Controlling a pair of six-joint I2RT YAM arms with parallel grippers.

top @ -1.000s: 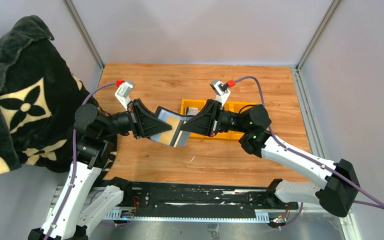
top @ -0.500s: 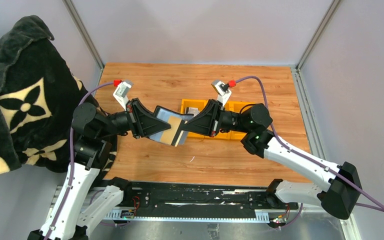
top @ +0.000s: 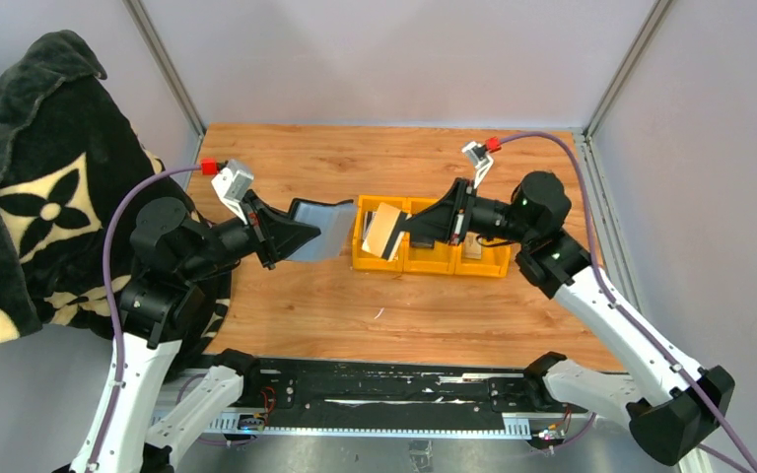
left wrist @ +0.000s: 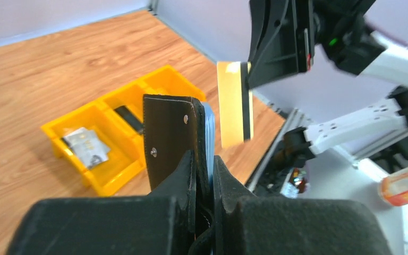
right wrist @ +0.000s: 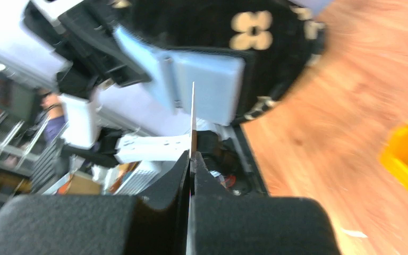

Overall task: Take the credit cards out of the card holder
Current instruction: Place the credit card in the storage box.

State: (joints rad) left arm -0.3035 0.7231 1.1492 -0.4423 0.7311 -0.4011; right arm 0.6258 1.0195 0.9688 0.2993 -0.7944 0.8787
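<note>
Now — left jaws tight on card holder [left wrist: 167, 133], right jaws on card [left wrist: 231, 106], apparently tan.

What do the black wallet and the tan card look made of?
Small black rectangular card holder: matte, leather-like, perhaps imitation; two small shiny rivets suggest metal. Thin tan rectangular card: likely plastic, smooth with light glare, flat and rigid, dark stripe along one edge.

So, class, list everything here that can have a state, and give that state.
left gripper: shut on the card holder.
card holder: held in the air, apart from the tan card.
right gripper: shut on the tan card.
tan card: out of the holder, in the air, over the yellow tray in the top view.
yellow tray: a silvery card lies flat in one compartment.
</note>
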